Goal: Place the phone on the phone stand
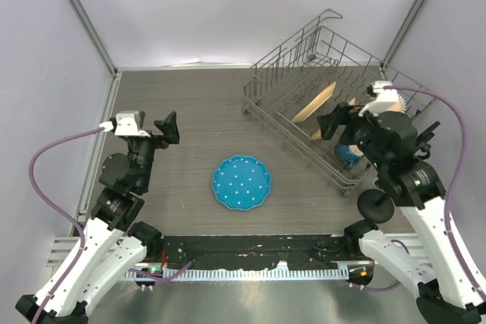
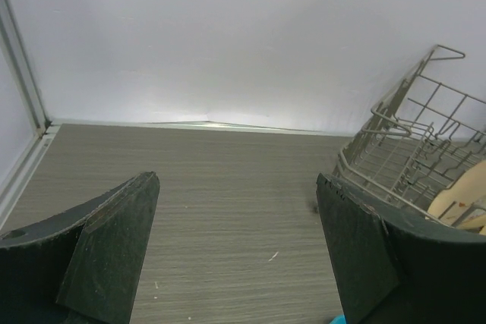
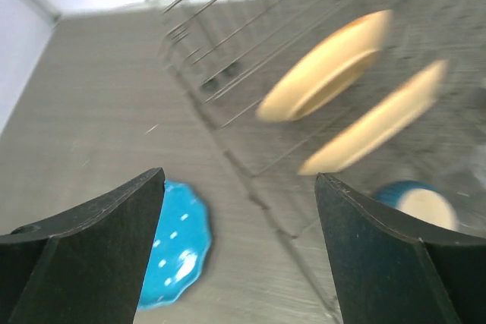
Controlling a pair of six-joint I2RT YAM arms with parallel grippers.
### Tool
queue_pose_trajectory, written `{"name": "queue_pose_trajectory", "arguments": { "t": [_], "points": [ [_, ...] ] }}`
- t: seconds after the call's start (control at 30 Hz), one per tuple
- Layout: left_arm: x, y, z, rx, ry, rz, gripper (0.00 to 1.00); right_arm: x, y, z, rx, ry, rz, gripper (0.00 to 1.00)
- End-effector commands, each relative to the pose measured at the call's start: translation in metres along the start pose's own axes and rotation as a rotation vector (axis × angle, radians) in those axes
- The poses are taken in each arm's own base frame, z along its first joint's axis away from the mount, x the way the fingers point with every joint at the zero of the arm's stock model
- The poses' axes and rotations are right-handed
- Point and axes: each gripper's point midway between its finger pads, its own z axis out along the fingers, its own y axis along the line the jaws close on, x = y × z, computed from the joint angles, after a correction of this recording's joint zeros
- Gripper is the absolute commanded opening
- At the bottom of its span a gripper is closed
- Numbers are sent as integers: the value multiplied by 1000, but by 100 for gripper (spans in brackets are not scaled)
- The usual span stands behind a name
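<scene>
Phone appears in no view; a phone would likely be stiff, smooth and thin, best pinched across its long edges. Left arm hovers above the bench, jaws wide open; right arm reaches over the dish rack, jaws likewise apart.

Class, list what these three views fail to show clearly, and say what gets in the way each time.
1. Blue vessel: top view, the right arm covers most; right wrist view, blurred.
2. Yellow plates: right wrist view, motion blur; left wrist view, cut by the edge.
3. Blue plate: right wrist view, partly behind a jaw.
4. Phone: in no view.
</scene>
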Motion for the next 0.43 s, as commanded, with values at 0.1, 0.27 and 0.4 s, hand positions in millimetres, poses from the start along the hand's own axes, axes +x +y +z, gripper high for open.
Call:
{"name": "queue_pose_trajectory", "arguments": {
  "t": [0.1, 0.27, 0.4],
  "points": [
    [-17, -27, 2, 142, -27, 16, 89, 6, 68, 6, -369, 26, 21, 86],
    [-16, -34, 3, 182, -25, 22, 89, 3, 71, -12, -432, -48, 19, 90],
    [-21, -44, -1, 244, -55, 14, 89, -10, 65, -37, -438, -142, 13, 94]
  ]
}}
